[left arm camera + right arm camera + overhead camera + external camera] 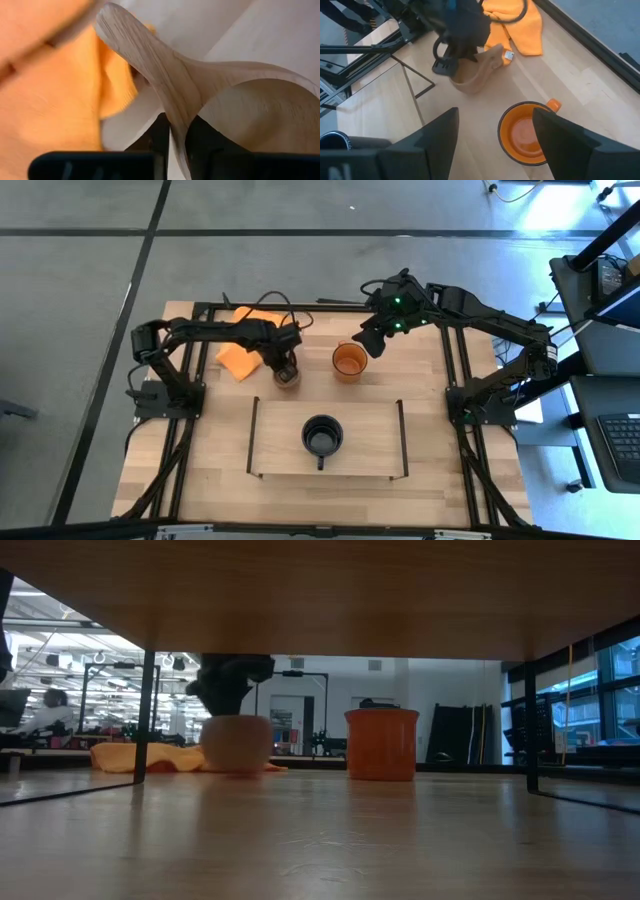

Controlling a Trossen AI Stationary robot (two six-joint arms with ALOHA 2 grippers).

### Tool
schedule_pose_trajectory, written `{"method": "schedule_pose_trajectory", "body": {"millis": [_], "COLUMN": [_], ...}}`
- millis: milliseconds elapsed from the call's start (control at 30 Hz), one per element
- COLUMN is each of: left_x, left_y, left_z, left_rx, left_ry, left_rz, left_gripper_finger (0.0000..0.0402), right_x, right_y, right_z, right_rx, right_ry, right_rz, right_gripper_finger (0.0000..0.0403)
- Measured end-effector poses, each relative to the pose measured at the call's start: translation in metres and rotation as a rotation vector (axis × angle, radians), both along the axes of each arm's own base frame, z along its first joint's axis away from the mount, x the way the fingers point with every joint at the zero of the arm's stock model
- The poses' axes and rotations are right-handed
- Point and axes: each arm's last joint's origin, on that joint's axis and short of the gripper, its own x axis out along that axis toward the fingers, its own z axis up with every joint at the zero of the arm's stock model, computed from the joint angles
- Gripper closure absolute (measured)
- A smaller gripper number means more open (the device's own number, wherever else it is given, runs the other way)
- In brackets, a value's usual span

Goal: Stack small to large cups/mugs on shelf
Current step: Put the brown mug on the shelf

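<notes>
So the left tool [286, 370] is down on the small tan wooden cup [476, 75], which is held just off the table [440, 480] right beside the orange cloth [240, 356]. From the left wrist camera its two fingers [161, 136] are pinched nearly together on the thin wall of the cup right where the handle flares out. In the low view the cup's base looks like it's slightly above the table.

The right tool [495, 130] hangs above the translucent orange mug [349, 362], fingers spread wide, gripping nothing. That mug stands upright, a bit to the side of the wooden cup, outside the shelf.

The black mug [322, 436] is already on the shelf [275, 450], roughly mid-way along it, handle pointing toward the near table edge.
</notes>
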Motion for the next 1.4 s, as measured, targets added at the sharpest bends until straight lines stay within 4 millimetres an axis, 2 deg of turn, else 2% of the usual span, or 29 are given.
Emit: {"method": "schedule_pose_trajectory", "body": {"millis": [167,333,533,633,767,867,967,1067,1167,1300,1400], "left_x": [-0.002,-0.014,-0.042,-0.058,-0.08,-0.092,-0.105,-0.112,-0.123,-0.131,-0.137], "left_y": [0.021,0.033,0.025,0.016,0.003,-0.01,-0.023,-0.025,-0.033,-0.047,-0.059], "left_z": [0.026,0.076,0.152,0.167,0.165,0.163,0.16,0.151,0.134,0.098,0.075], "left_rx": [0.033,0.117,0.247,0.231,0.166,0.198,0.167,0.145,0.043,-0.043,-0.102], "left_ry": [-0.011,0.053,0.09,0.153,0.283,0.253,0.241,0.22,0.235,0.287,0.239], "left_rz": [0.009,-0.018,-0.134,-0.25,-0.276,-0.279,-0.185,-0.074,-0.042,-0.036,-0.022], "left_gripper_finger": [0.037,0.037,0.037,0.037,0.037,0.037,0.037,0.037,0.037,0.037,0.037], "right_x": [0.0,0.0,0.0,0.0,0.0,0.0,0.0,0.0,0.0,0.001,0.001], "right_y": [0.0,-0.001,-0.001,-0.001,-0.001,-0.001,-0.001,-0.001,-0.001,-0.001,-0.001], "right_z": [0.0,0.0,0.0,0.0,0.0,0.0,0.0,0.0,0.001,0.001,0.001], "right_rx": [-0.002,-0.01,-0.013,-0.024,-0.028,-0.031,-0.039,-0.045,-0.049,-0.049,-0.046], "right_ry": [0.002,0.005,0.005,0.008,0.008,0.008,0.009,0.009,0.002,-0.001,-0.001], "right_rz": [-0.019,-0.028,-0.024,-0.014,-0.01,-0.006,0.001,0.007,0.009,0.008,0.007], "right_gripper_finger": [0.0148,0.0148,0.0148,0.0148,0.0148,0.0148,0.0148,0.0148,0.0148,0.0148,0.0148]}}
